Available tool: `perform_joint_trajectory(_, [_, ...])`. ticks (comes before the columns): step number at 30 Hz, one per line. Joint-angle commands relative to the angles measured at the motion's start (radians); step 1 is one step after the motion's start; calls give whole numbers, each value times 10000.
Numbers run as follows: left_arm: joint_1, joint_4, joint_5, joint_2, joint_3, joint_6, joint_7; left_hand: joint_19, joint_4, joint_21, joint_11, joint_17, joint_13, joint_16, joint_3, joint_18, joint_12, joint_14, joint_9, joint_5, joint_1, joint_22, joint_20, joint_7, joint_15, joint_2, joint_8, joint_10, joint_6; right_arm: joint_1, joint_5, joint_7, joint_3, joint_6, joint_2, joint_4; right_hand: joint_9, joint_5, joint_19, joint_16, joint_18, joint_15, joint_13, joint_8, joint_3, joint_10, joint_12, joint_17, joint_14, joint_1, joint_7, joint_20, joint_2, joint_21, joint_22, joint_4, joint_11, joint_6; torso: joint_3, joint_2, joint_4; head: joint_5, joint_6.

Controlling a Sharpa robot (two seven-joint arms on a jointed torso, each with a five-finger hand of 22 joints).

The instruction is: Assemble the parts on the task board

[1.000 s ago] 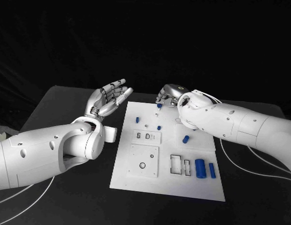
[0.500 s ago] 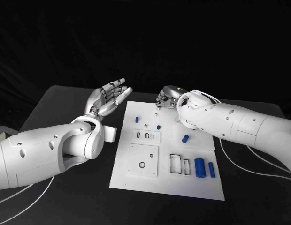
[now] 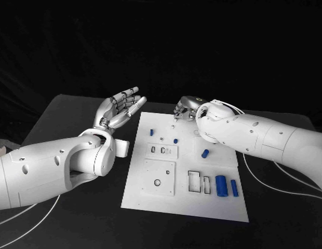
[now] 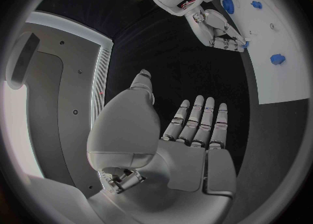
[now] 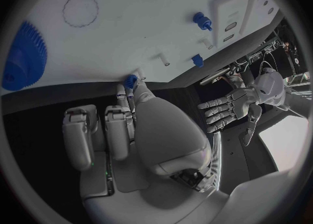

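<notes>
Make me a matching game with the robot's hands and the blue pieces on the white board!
Things
1. left hand
2. right hand
3. biggest blue part
4. task board

Where or how
A. lies near the board's front right corner
B. white, in the middle of the black table
C. open and empty, raised beside the board
D. fingers curled at the board's far edge, by a small blue part

Pairs: 1-C, 2-D, 3-A, 4-B

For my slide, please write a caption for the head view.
Right hand reaches the task board's far edge while the open left hand waits beside it.
</notes>
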Motion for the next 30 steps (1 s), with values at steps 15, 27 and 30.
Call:
perform_joint_trajectory(15, [18, -32, -71, 49, 1, 128, 120, -85, -1, 3, 25, 8, -8, 46, 58, 185, -6, -13, 12, -32, -23, -12, -7, 1181, -7, 111, 56, 70, 74, -14, -236, 126, -4, -1082, -156, 220, 171, 17, 841, 58, 11, -147, -13, 280, 374, 1199, 135, 2621, 1040, 216, -169, -102, -77, 16, 2364, -166, -207, 885, 1, -1, 2, -23, -15])
perform_joint_trajectory(27, [17, -90, -71, 63, -2, 145, 121, -85, -1, 3, 25, 8, -8, 46, 58, 185, -6, -13, 12, -32, -23, -12, -7, 1181, -7, 111, 56, 70, 74, 14, 319, 460, -5, -2125, -838, 1014, 177, 15, 847, 46, 9, -32, -19, 260, 397, 1376, 61, 2585, 1032, 189, -118, -27, -249, 18, 2371, -165, -145, 980, 5, -14, -19, -58, -50])
perform_joint_trajectory(30, [17, -108, -71, 77, -2, 151, 122, -96, -2, 1, 25, 7, -8, 47, 72, 185, -5, -14, 11, -26, -22, -14, -7, 1181, -7, 138, 55, 70, 69, 19, 371, 456, -6, -2147, -1023, 1261, 173, 13, 846, 43, 9, -20, -21, 242, 395, 1379, 36, 2576, 1031, 193, -104, -14, -305, 17, 2369, -174, -134, 975, 1, 1, -6, -86, -46])
